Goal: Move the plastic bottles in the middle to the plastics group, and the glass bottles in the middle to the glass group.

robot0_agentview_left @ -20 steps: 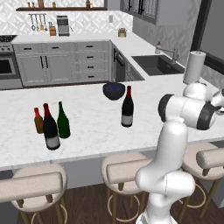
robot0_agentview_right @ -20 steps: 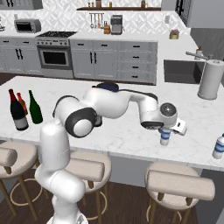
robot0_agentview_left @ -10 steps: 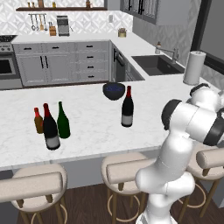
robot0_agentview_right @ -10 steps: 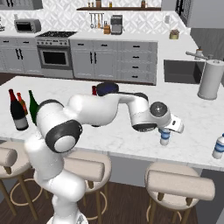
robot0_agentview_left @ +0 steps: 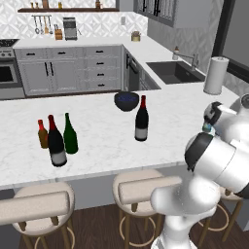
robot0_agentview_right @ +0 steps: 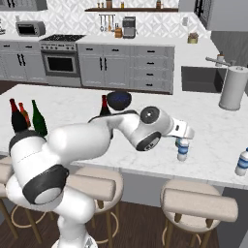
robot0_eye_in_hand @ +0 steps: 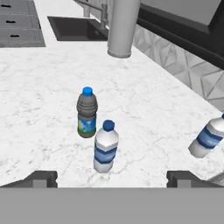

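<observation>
Gripper is wide apart and empty. We judge the plastic bottle placed, just beside the plastics group. One wine bottle is left mid-counter.

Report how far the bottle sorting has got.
Done: one wine bottle stands with the amber bottle and green bottle; the clear water bottle stands beside the darker plastic bottle. In hand: nothing; the fingers are open, the water bottle just ahead of them. Left: the second wine bottle, mid-counter by the dark bowl.
</observation>
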Tool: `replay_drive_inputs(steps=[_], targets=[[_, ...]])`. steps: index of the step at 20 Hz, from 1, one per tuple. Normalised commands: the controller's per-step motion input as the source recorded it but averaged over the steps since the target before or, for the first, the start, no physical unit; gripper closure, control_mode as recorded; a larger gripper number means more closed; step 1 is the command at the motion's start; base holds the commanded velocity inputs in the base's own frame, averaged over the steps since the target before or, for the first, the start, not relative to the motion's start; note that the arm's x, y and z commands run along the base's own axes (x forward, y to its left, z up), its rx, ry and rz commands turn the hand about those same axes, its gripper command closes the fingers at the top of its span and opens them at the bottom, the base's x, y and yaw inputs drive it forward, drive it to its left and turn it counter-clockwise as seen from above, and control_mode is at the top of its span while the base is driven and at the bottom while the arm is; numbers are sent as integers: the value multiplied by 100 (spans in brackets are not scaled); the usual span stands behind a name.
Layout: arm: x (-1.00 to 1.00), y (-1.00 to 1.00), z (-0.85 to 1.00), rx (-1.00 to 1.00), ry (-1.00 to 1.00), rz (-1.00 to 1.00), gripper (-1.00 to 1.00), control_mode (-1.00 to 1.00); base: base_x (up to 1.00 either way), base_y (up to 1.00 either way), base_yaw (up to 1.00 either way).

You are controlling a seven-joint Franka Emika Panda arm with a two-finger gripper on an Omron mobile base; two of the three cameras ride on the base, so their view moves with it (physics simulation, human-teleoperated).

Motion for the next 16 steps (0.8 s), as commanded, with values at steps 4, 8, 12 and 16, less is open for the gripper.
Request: replay_drive_inputs(steps=[4, 8, 12, 16], targets=[[-31, 44, 59, 0, 0, -10, -100, -100, 0, 0, 0], [-30, 55, 49, 0, 0, -7, -100, -100, 0, 0, 0], [-28, 60, 46, 6, 3, 0, -100, -100, 0, 0, 0], [-24, 66, 24, 14, 5, 1, -100, -100, 0, 0, 0]])
